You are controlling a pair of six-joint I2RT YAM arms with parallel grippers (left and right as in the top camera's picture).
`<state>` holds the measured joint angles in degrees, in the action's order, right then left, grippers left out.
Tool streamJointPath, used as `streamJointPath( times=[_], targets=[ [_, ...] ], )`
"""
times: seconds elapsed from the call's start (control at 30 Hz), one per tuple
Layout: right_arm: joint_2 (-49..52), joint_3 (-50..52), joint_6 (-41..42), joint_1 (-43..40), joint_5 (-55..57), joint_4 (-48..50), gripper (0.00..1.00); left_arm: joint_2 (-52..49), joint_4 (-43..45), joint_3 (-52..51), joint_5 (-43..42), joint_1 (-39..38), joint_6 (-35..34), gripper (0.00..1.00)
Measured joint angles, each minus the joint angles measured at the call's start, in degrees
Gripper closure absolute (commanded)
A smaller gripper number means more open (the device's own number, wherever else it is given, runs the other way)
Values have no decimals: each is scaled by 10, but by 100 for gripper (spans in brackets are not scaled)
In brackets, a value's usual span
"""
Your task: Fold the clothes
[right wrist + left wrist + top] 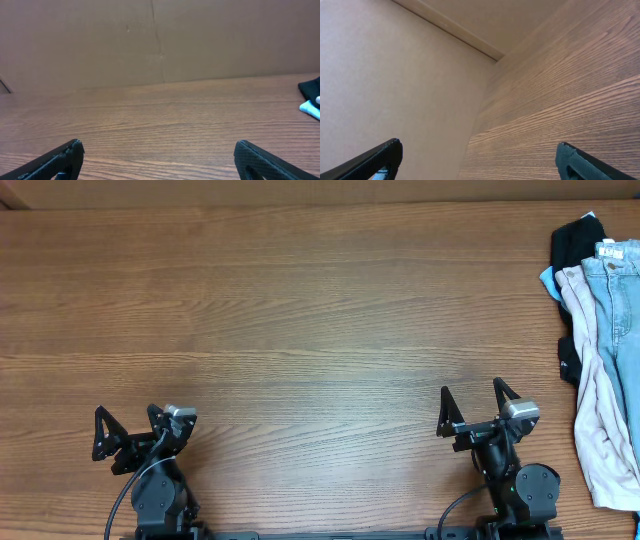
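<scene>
Wooden table — jeans lie well right of the right gripper — jaws spread.

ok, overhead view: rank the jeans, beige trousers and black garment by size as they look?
1. jeans and beige trousers: look alike. The jeans are cut off by the frame edge, so I'm not ranking them.
2. black garment: smallest showing, partly covered.

Wide wooden table fills the overhead view, warm brown, its grain running side to side under even, soft light. Behind its far edge stands a plain tan wall, matte, with a thin vertical seam running down it, and it meets the tabletop directly.
</scene>
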<state>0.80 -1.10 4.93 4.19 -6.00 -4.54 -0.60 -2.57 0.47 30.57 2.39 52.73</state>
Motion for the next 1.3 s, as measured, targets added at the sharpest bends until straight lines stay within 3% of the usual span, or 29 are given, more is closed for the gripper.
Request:
streamJointPath(
  times=[0.53, 1.17, 1.3],
  targets=[
    [0, 0, 0, 0, -5, 74, 0, 0, 0, 0, 1, 0, 0, 0],
    [0, 0, 0, 0, -13, 75, 0, 0, 0, 0, 0, 0, 0, 0],
    [0, 0, 0, 0, -13, 76, 0, 0, 0, 0, -52, 0, -22, 0]
  ],
)
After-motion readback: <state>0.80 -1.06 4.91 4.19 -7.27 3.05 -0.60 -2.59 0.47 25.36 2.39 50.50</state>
